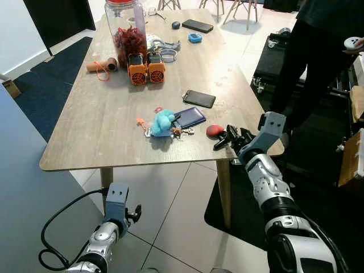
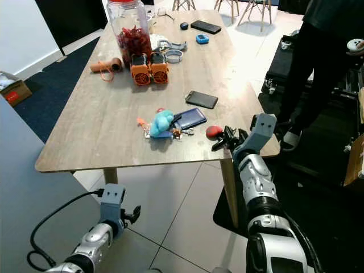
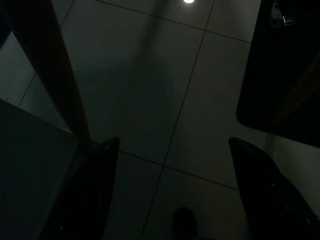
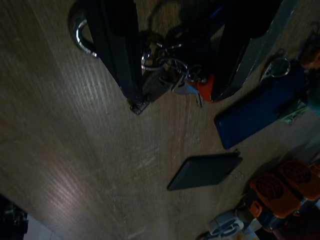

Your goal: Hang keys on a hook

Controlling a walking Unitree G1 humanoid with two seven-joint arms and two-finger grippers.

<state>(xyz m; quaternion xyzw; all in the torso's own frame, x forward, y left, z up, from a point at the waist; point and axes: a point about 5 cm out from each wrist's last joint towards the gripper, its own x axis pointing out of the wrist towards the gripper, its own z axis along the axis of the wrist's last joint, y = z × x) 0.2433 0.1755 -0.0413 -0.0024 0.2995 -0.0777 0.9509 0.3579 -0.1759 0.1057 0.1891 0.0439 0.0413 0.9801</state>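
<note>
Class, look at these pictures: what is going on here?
The robot stands at a wooden table. Its right hand is at the table's near right edge, fingers open around a bunch of keys with a red tag. The left hand hangs in front of the table. A person stands to the right.

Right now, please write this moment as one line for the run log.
phase: reaching keys | right gripper: open, over keys with red tag, near table edge | left gripper: open, idle in front of table | hook: not seen

left pincer [image 1: 134, 214] low, fingers apart | right pincer [image 1: 223, 139] just over the table, spread
</note>
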